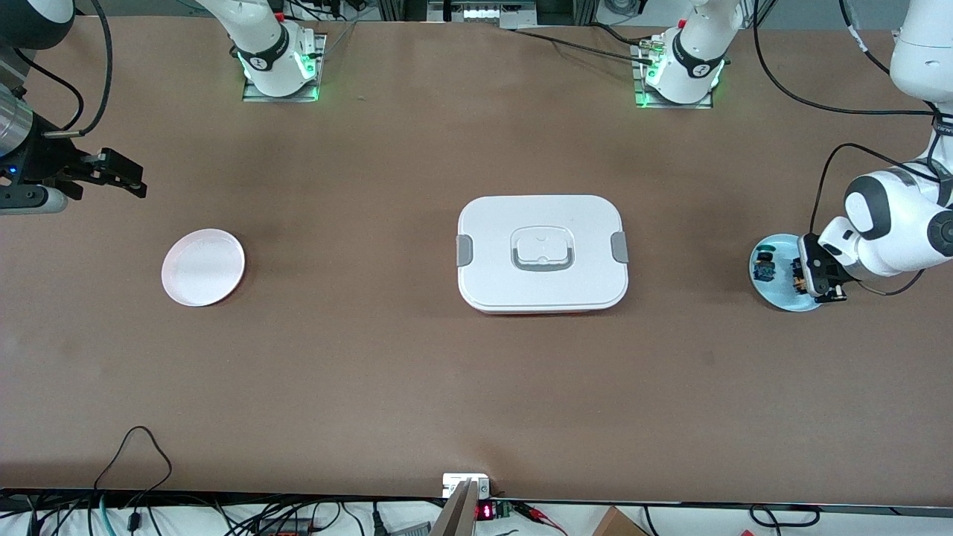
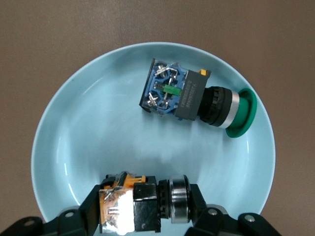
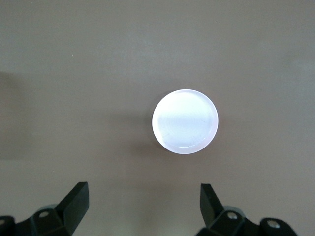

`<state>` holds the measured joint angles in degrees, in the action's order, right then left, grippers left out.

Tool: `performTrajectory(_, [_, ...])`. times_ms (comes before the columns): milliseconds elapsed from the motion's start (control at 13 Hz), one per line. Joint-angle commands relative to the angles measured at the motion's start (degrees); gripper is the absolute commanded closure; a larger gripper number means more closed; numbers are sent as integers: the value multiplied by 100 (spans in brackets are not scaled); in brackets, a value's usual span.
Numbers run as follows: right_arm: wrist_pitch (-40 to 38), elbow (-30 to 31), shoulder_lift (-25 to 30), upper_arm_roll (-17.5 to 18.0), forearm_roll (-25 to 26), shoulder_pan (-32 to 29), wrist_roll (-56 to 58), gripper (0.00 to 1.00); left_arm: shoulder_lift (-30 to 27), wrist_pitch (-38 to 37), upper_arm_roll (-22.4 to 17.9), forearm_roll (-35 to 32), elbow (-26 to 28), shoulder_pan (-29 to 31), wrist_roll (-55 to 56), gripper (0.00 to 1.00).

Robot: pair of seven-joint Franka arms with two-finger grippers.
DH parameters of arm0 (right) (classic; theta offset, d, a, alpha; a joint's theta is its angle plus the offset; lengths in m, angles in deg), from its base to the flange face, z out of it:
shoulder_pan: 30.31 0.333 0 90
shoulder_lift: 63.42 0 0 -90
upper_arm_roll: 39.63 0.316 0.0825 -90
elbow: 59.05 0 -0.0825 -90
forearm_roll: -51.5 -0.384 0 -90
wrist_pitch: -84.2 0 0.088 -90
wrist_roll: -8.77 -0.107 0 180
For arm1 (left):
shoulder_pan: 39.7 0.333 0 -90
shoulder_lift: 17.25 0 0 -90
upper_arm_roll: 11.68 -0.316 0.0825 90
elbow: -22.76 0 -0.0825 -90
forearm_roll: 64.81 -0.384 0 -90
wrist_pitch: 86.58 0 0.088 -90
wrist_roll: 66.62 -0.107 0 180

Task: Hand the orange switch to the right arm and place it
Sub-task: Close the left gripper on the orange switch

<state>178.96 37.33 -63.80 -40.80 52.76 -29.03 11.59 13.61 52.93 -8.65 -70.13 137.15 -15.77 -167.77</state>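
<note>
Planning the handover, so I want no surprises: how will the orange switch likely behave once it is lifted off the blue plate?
The orange switch looks rigid, so it should not flex in the closing left gripper. Its round metal collar suggests that it may roll if released on the blue plate. Being small, it is probably light.

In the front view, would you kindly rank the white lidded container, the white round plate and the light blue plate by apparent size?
1. White rectangular lidded container, clearly largest.
2. White round plate and light blue round plate: they look about alike, and the left gripper, closing on the orange switch, hides part of the blue one, so I won't rank them.
</note>
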Motion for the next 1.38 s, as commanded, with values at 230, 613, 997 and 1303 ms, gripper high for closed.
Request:
performTrajectory(230, [-98, -84, -23, 11, 5, 13, 60, 0, 52, -29, 57, -14, -84, 67, -370, 100])
performTrajectory(613, [-90, -84, -23, 3, -4, -5, -10, 0, -45, -476, 101, 21, -136, 155, -370, 100])
performTrajectory(997, [-98, -163, -23, -32, -30, -57, -342, 0, -352, -1582, 259, 74, -662, 217, -379, 100])
performTrajectory(1303, [-125, -163, -15, -6, 5, -13, -354, 0, -353, -3092, 400, 608, -1672, 217, -379, 100])
